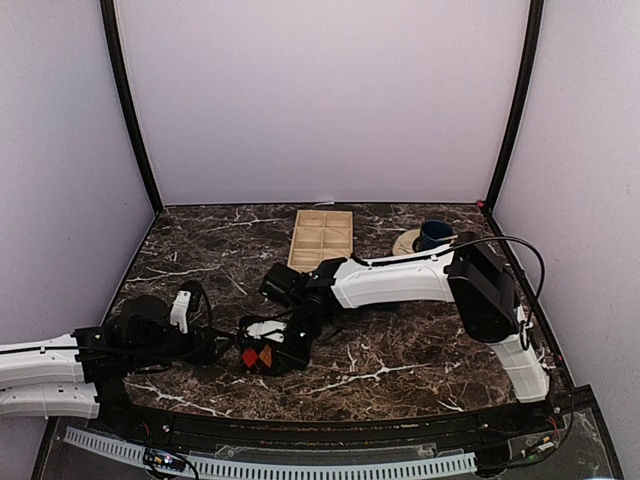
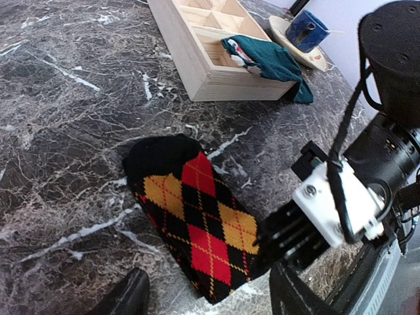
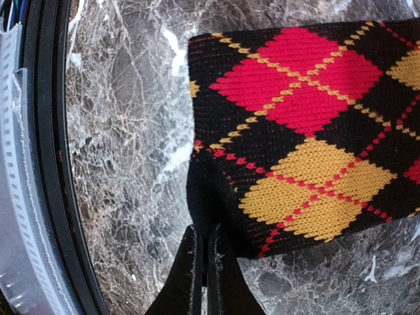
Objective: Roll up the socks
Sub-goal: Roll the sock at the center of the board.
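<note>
A black sock with red and yellow argyle diamonds (image 2: 197, 220) lies flat on the marble table near the front edge. It also shows in the top view (image 1: 258, 356) and fills the right wrist view (image 3: 308, 125). My right gripper (image 3: 207, 239) is shut on the sock's near black corner, low at the table; it also shows in the top view (image 1: 284, 348). My left gripper (image 2: 210, 303) is open, its fingers (image 2: 125, 296) held above the table, just left of the sock in the top view (image 1: 222, 347). A second, green sock (image 2: 270, 60) hangs over the wooden tray's corner.
A wooden compartment tray (image 1: 322, 238) sits at the back centre, also in the left wrist view (image 2: 197, 72). A blue cup (image 1: 434, 234) stands on a plate to its right. The black front rail (image 3: 49, 164) runs close beside the sock.
</note>
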Action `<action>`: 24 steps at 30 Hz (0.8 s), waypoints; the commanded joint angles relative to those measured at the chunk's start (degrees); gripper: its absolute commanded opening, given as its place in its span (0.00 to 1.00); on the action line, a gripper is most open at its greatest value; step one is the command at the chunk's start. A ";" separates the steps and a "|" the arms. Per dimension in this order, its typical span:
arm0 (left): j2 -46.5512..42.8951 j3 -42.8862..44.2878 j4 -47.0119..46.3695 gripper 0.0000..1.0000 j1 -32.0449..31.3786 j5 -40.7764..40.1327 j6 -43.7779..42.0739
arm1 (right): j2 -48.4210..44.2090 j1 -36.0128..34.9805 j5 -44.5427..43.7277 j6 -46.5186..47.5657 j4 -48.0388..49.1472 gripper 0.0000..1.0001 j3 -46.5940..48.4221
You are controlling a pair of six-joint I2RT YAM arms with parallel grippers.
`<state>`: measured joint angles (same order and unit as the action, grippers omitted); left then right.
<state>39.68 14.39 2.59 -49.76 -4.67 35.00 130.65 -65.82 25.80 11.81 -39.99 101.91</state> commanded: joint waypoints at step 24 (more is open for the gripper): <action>10.59 -1.19 -10.62 0.60 -18.88 -8.57 -8.53 | 4.97 4.56 16.84 -3.56 -10.60 0.00 12.35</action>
<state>46.89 10.98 -6.20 -67.68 -10.81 30.20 135.02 -61.69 40.69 8.64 -49.10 112.20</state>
